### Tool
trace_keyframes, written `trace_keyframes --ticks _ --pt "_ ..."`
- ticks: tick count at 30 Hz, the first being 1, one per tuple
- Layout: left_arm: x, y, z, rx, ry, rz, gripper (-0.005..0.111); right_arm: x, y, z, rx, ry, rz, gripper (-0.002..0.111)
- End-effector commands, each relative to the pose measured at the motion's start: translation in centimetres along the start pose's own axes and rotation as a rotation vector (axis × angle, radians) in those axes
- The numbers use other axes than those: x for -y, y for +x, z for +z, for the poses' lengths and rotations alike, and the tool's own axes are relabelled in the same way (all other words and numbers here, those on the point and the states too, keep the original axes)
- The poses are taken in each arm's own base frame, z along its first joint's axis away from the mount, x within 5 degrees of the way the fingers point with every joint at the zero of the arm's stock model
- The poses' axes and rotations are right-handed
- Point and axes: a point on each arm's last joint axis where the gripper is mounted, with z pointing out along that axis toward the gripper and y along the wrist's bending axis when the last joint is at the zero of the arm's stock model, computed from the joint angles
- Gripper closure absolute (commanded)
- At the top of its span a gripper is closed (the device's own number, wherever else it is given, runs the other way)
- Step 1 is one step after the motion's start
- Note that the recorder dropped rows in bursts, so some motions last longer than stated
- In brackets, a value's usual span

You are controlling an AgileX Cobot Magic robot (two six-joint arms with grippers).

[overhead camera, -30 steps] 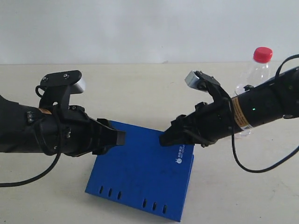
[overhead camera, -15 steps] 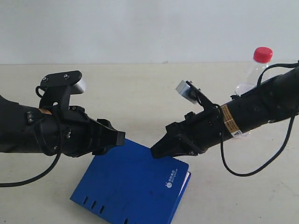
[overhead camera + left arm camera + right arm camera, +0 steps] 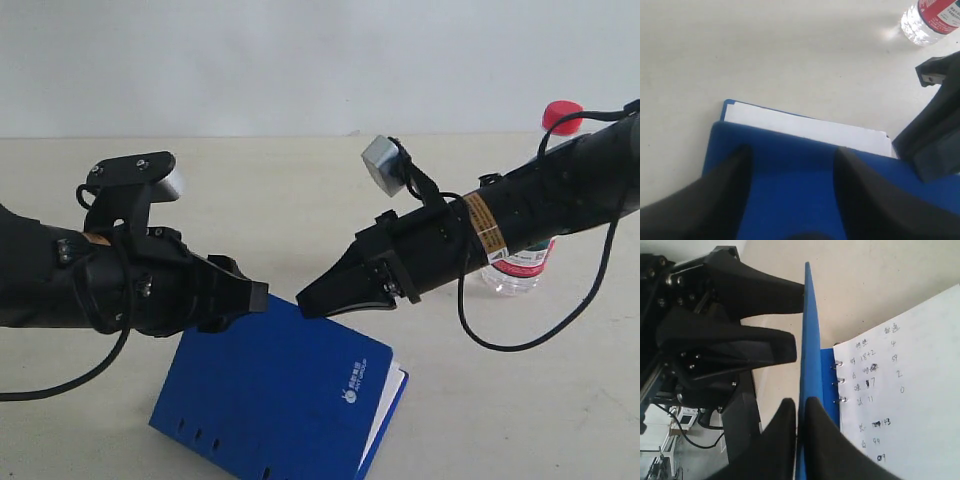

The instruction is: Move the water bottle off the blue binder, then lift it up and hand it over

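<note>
**Binder point(image 3: 280, 390) pinched by right fingers point(image 3: 330, 290); bottle point(image 3: 520, 265) aside**

Left fingers point(image 3: 238, 293) hang spread just over the binder. Right fingers pinch its cover's far edge, which is tilted up. The bottle stands upright on the counter point(image 3: 300, 190) behind the right arm, off the binder.

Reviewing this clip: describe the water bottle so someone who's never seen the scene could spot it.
On the pale table, follow the right arm back from the blue binder. The water bottle stands upright behind that arm, off the binder: the only clear thing here, with a red cap and red-and-white label.
</note>
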Motion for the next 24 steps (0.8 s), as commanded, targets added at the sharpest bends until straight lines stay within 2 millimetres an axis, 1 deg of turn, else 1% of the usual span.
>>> trace_keyframes --ticks 1,4,6,9,12,18,21,24 --pt "0.2 -0.2 -0.2 0.008 0.007 -0.014 0.06 -0.2 -0.2 0.0 0.002 -0.018 0.019 0.108" --pt "0.2 -0.2 -0.2 0.012 0.005 -0.014 0.06 -0.2 -0.2 0.0 0.002 -0.018 0.039 0.108" --pt "0.2 -0.2 -0.2 0.012 0.005 -0.014 0.06 -0.2 -0.2 0.0 0.002 -0.018 0.044 0.105" --pt "0.2 -0.2 -0.2 0.012 0.005 -0.014 0.06 -0.2 -0.2 0.0 0.001 -0.018 0.057 0.09" --pt "0.2 -0.2 -0.2 0.012 0.005 -0.014 0.06 0.0 -0.1 0.1 -0.002 -0.019 0.088 0.079" --pt "0.0 -0.7 -0.3 0.069 -0.019 -0.014 0.06 1.0 0.4 0.7 -0.022 -0.023 0.162 0.078" --pt "-0.1 -0.9 -0.3 0.085 -0.024 -0.014 0.06 1.3 0.8 1.8 -0.052 -0.033 0.18 0.078" --pt "-0.1 -0.9 -0.4 0.086 -0.024 -0.014 0.06 0.8 1.2 3.1 -0.091 -0.048 0.153 0.078"
